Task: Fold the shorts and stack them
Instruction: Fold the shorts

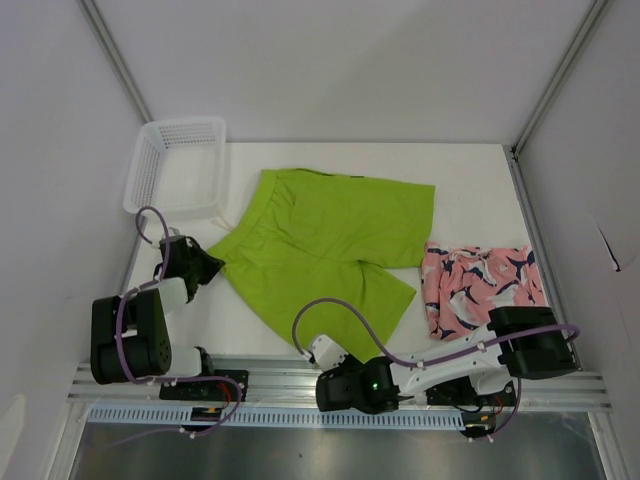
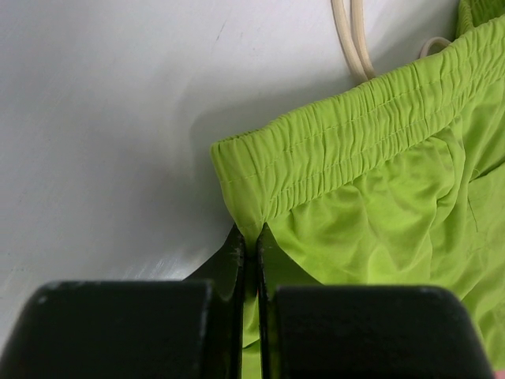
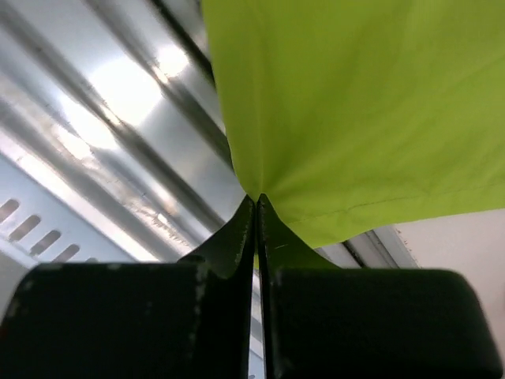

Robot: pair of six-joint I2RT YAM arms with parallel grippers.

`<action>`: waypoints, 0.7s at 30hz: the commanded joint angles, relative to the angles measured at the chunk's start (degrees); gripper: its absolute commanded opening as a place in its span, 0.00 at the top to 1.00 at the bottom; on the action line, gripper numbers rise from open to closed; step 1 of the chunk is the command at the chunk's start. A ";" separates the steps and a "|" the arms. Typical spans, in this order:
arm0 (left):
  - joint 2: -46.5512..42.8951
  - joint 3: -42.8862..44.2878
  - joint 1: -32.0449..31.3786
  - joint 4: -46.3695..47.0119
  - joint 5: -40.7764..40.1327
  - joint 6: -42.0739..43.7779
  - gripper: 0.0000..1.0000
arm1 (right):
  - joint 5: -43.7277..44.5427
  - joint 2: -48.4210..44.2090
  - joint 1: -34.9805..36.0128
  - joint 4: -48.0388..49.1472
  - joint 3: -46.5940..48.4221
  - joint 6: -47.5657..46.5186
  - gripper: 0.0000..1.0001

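Green shorts (image 1: 325, 240): lying spread flat across the middle of the surface (image 1: 470, 180), waistband (image 2: 355, 150) facing left and the two legs pointing right and toward the near edge.
Waistband: showing gathered elastic stitching in the left wrist view, with a pale drawstring (image 2: 351, 39) trailing away from it over the surface.
Left fingers (image 2: 225, 264): pressing together on the near corner of the waistband, pinching the green fabric between their tips at the left side of the surface.
Right fingers (image 3: 229, 237): closing tight on the hem of the near leg, with a fold of green fabric fanning out from their tips.
Rail (image 3: 118, 118): running under the right fingers, so the pinched hem is hanging over the metal at the near edge.
Right arm (image 1: 450, 365): stretching low along the near edge from its base on the right toward the near leg.
Pink shorts (image 1: 480, 290): lying folded in a rectangle on the right side of the surface, just beside the green shorts' far leg; whether they are touching is unclear.
Basket (image 1: 150, 150): standing in the far left corner, near the waistband.
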 commanded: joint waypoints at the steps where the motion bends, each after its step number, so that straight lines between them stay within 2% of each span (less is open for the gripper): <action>1: -2.14 0.13 0.73 -2.66 -0.90 0.86 1.00 | -1.21 2.04 3.79 -3.28 4.51 -1.27 1.00; 6: -5.74 -1.36 0.91 -11.35 -1.51 0.60 1.00 | -2.27 0.65 9.42 -6.53 9.78 -1.80 1.00; 12: -21.54 -1.19 0.91 -27.24 -7.66 -1.59 1.00 | 0.27 -1.38 12.68 -15.58 15.76 1.53 1.00; 13: -25.83 -0.23 1.00 -28.84 -8.89 -2.29 1.00 | 2.28 -2.25 12.33 -17.85 15.94 3.28 1.00; 17: -31.75 3.99 1.08 -35.35 -10.22 -3.70 1.00 | 5.90 -6.11 9.61 -22.52 15.50 7.67 1.00; 21: -29.58 11.44 1.08 -41.59 -9.87 -5.19 1.00 | 7.40 -15.06 2.95 -25.00 15.76 8.66 1.00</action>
